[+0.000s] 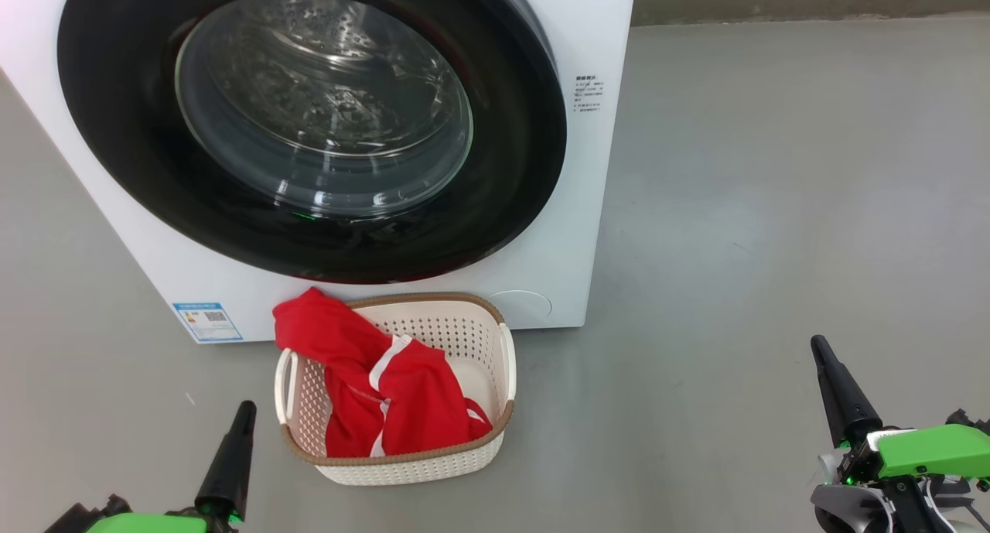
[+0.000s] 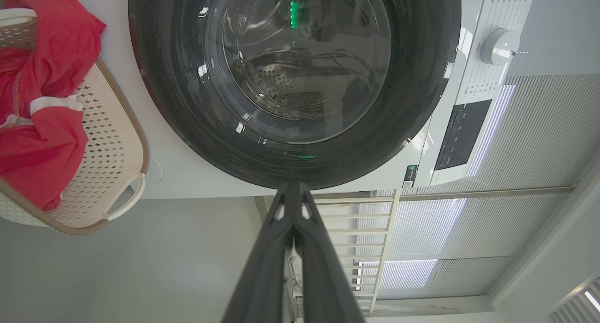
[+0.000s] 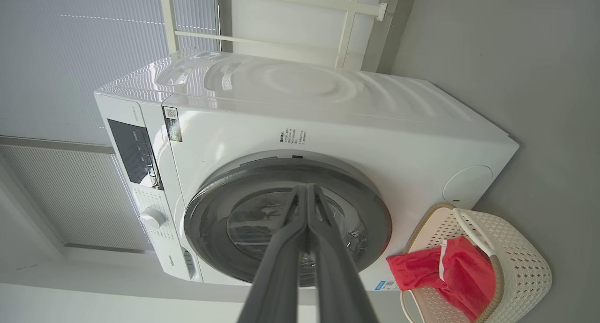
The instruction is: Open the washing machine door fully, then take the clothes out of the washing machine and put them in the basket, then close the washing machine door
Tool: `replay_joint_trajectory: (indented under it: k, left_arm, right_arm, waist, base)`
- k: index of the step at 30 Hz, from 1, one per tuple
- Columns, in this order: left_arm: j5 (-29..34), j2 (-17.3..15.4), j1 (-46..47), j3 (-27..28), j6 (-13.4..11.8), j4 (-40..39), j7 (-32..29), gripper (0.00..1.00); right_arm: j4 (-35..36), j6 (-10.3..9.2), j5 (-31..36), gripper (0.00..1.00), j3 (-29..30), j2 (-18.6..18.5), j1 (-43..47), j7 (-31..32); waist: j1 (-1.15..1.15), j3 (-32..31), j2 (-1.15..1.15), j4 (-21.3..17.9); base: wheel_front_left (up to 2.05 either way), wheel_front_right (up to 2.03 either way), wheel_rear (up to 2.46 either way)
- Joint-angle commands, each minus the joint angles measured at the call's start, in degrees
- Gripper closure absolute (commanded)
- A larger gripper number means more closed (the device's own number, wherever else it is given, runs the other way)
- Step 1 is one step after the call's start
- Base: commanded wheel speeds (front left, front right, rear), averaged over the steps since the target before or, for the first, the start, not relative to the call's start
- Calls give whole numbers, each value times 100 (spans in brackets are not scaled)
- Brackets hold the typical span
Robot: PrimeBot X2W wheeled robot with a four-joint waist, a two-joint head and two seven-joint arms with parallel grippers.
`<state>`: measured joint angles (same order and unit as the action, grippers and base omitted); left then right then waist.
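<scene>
The white washing machine (image 1: 595, 208) stands ahead with its black-rimmed glass door (image 1: 309, 123) lying flat against the front; only bare steel drum shows through the glass. Right below it, on the floor, the cream basket (image 1: 479, 339) holds the red clothes (image 1: 387, 386) with white stripes, one end draped over the back left rim. My left gripper (image 1: 246, 409) is shut and empty at the lower left, just left of the basket. At the lower right my right gripper (image 1: 818, 346) is shut and empty, well clear of the basket. Both wrist views show the door (image 2: 300, 163) (image 3: 370, 210) and the clothes (image 2: 42, 126) (image 3: 450, 276).
Grey floor (image 1: 773, 208) stretches open to the right of the machine. A wall base runs along the far edge (image 1: 812, 7). The control panel with its white knob (image 2: 499, 46) sits above the door. White blinds and a railing (image 2: 356, 229) stand behind the machine.
</scene>
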<state>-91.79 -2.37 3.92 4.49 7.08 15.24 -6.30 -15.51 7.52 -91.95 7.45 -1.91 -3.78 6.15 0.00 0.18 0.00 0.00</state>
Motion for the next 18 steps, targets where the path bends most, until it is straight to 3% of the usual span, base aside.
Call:
replay_joint_trajectory:
  k: [1, 18]
  left_arm:
    - [-39, -51, 226, 202, 41, -120, -18, 100]
    - [-39, -51, 226, 202, 41, -120, -18, 100]
  right_arm:
    - [148, -3, -23, 100, -95, -97, -240, 33]
    - [148, -3, -23, 100, -95, -97, -240, 33]
  waist:
    - [0, 0, 0, 0]
    - [0, 0, 0, 0]
  base:
    - [0, 0, 0]
    - [0, 0, 0]
